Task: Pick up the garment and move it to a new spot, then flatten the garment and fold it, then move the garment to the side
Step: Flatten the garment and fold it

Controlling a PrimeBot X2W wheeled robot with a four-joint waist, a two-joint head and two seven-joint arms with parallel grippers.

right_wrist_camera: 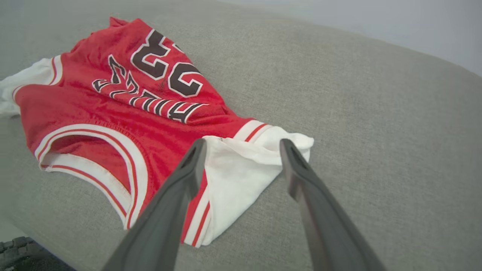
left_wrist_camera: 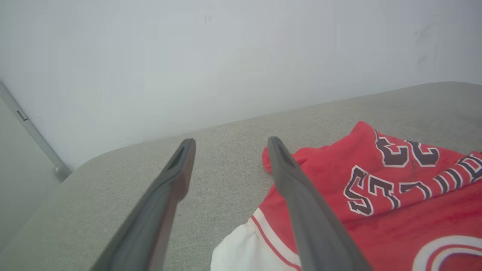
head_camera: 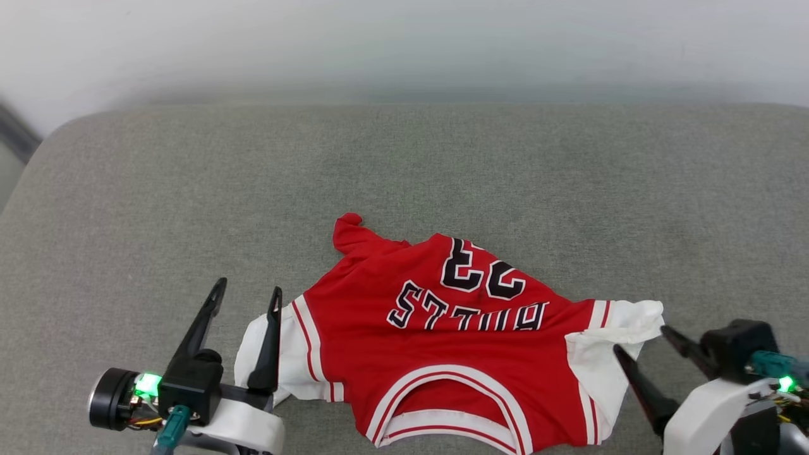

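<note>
The garment (head_camera: 455, 341), a red T-shirt with white sleeves, striped trim and a black-and-white print, lies crumpled on the grey cushion near its front edge, collar toward me. My left gripper (head_camera: 248, 292) stands open by the shirt's left white sleeve (head_camera: 287, 357), its inner finger over the sleeve, nothing held. In the left wrist view the open gripper (left_wrist_camera: 230, 145) has the garment (left_wrist_camera: 380, 195) to its right. My right gripper (head_camera: 641, 341) is open near the rumpled right white sleeve (head_camera: 622, 328). The right wrist view shows that gripper (right_wrist_camera: 243, 146) with the sleeve (right_wrist_camera: 241, 169) beyond its fingers, not pinched.
The grey fabric cushion (head_camera: 404, 177) spreads wide behind and to both sides of the shirt. A pale wall (head_camera: 404, 44) rises behind its far edge. The cushion's rounded left corner (head_camera: 57, 145) drops off at the far left.
</note>
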